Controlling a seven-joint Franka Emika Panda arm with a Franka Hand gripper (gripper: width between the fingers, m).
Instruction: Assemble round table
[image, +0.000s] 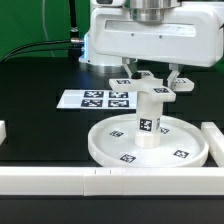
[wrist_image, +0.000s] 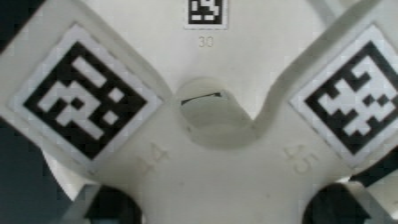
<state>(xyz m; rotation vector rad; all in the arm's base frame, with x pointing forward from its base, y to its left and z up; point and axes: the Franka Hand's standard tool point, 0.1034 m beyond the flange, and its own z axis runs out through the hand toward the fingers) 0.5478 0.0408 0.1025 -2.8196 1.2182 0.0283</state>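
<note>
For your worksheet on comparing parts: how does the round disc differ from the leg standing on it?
The disc is wide, flat and rimmed; the leg is a narrow cylinder. The disc lies flat on the table; the leg stands upright at the disc's middle. The disc shows several tags on its upper face; the leg shows one on its side. The cross base sits over the leg, not the disc. Both are white plastic with black-and-white tags.

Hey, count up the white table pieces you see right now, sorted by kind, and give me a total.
Large round rimmed white plastic disc: 1
Short thick white cylinder leg: 1
Small white cross-shaped base with square tags: 1, sitting atop the leg between the gripper fingers
Total: 3 pieces
</note>
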